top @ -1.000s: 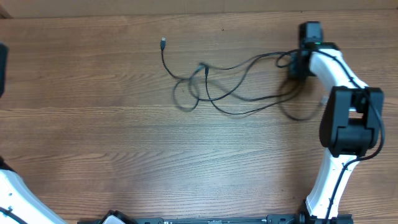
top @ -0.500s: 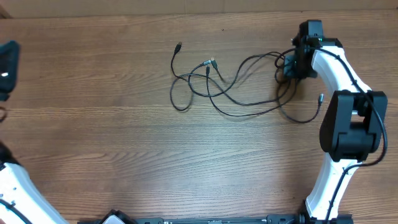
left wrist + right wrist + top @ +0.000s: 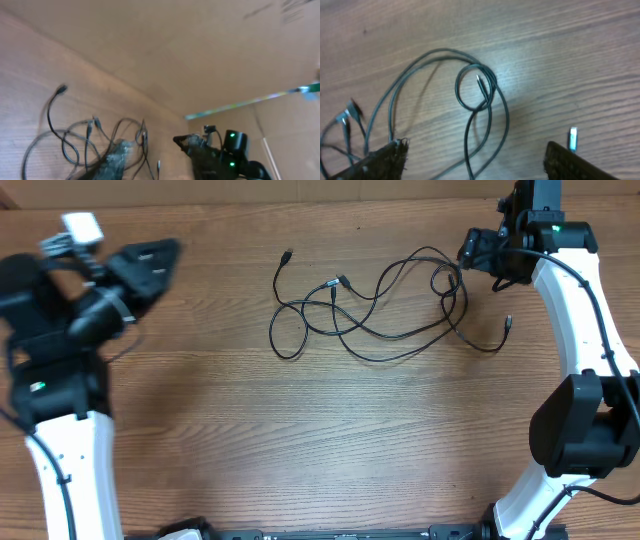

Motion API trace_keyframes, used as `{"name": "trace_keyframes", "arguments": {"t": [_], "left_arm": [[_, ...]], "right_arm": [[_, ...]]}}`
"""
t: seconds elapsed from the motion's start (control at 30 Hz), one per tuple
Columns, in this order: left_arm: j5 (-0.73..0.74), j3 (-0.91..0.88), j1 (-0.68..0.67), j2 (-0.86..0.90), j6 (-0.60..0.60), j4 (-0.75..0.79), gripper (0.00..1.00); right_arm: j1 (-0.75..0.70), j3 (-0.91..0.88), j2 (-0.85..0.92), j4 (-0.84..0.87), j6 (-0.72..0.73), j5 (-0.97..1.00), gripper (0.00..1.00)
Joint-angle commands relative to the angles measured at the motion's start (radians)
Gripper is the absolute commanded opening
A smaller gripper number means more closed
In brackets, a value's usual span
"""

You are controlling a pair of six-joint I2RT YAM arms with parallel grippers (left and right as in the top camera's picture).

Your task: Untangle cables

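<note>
Right claw point(image 3: 476, 156) spread wide, over tangled cables point(image 3: 487, 80)

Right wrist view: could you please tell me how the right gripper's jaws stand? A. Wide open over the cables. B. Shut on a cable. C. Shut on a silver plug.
A: the right gripper shows its jaws spread far apart at the bottom corners, with a loop of the cables lying on the wooden table ahead of the gap.

Right claw point(image 3: 475, 146) gapes wide; left claw point(image 3: 148, 265) blurred, its state unclear.
</note>
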Motion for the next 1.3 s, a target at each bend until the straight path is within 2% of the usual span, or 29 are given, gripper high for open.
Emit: {"name": "trace_keyframes", "arguments": {"t": [0.0, 0.1, 0.2, 0.27, 0.4, 0.5, 0.63, 0.83, 1.0, 1.27], "left_arm": [[-0.268, 0.008, -0.151, 0.019, 0.018, -0.038, 0.83], [-0.365, 0.008, -0.266, 0.061, -0.007, -0.033, 0.89], [-0.468, 0.008, -0.389, 0.140, -0.077, -0.002, 0.81], [-0.517, 0.008, -0.470, 0.216, -0.124, 0.032, 0.80], [-0.529, 0.008, -0.590, 0.383, -0.267, 0.131, 0.77], [-0.537, 0.010, -0.648, 0.522, -0.281, 0.238, 0.68], [-0.564, 0.038, -0.668, 0.663, -0.273, 0.246, 0.61], [-0.546, 0.116, -0.669, 0.805, -0.270, 0.228, 0.64], [-0.543, 0.130, -0.671, 0.866, -0.291, 0.257, 0.60], [-0.543, 0.130, -0.677, 0.909, -0.308, 0.332, 0.59]], "right_arm": [[-0.001, 0.011, -0.006, -0.006, 0.031, -0.008, 0.88], [-0.001, 0.011, -0.006, -0.027, 0.071, -0.009, 0.89], [-0.001, 0.011, -0.006, -0.046, 0.075, -0.009, 0.88], [-0.001, 0.011, -0.006, -0.056, 0.075, -0.009, 0.89], [-0.001, 0.011, -0.006, -0.082, 0.085, -0.009, 0.89], [-0.001, 0.011, -0.006, -0.100, 0.116, -0.010, 0.89], [-0.001, 0.011, -0.006, -0.115, 0.115, -0.016, 0.89], [-0.001, 0.011, -0.006, -0.118, 0.115, -0.016, 0.89], [-0.001, 0.011, -0.006, -0.124, 0.115, -0.016, 0.89], [-0.001, 0.010, -0.006, -0.126, 0.115, -0.016, 0.89]]}}
